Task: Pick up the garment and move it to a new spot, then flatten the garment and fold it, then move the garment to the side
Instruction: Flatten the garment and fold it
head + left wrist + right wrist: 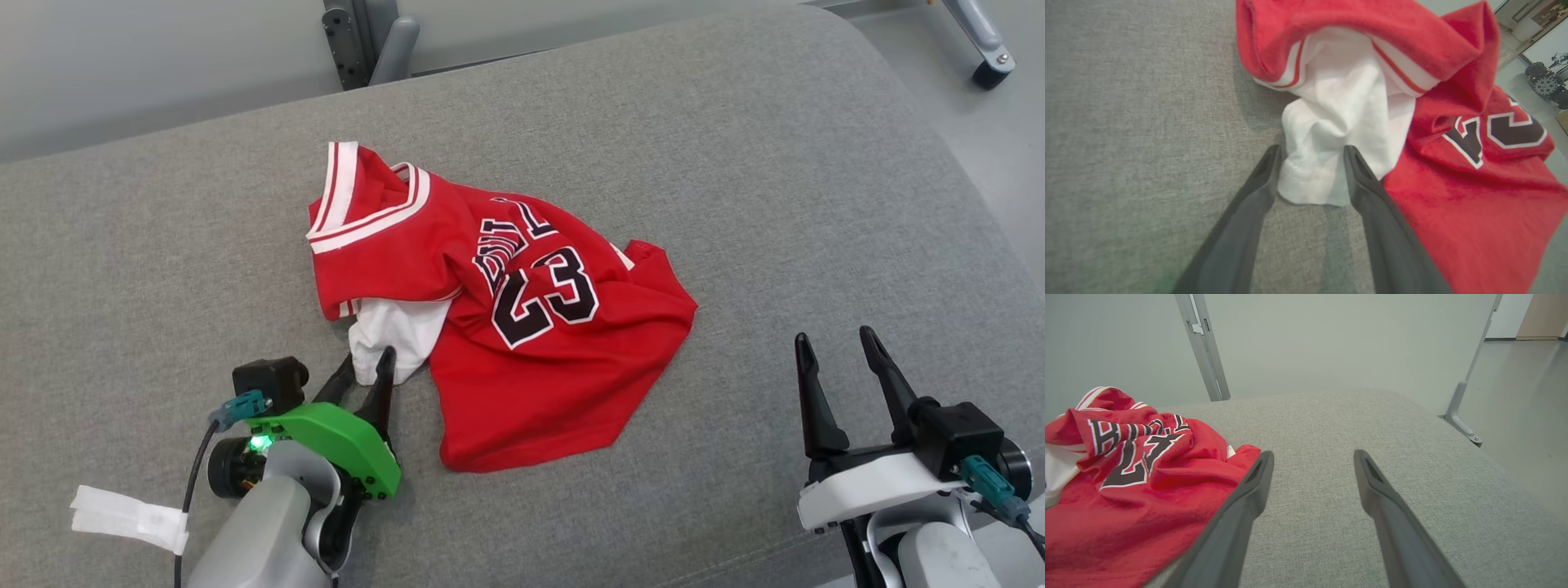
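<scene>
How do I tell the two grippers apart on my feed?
Both have two long dark tapering fingers and pale grey forearms. The left gripper has a green bracket, a lit green light and white tape on its black cable. The right gripper has a white bracket.

Garment (522, 359): soft red cloth, matt, white lining. Pad (735, 204) beneath: grey coarse-woven fabric, matt. Left gripper (367, 359) and right gripper (834, 336): dark matt plastic. Left wrist cover (326, 433): green plastic, slight sheen. Far post (343, 41): smooth grey metal.
</scene>
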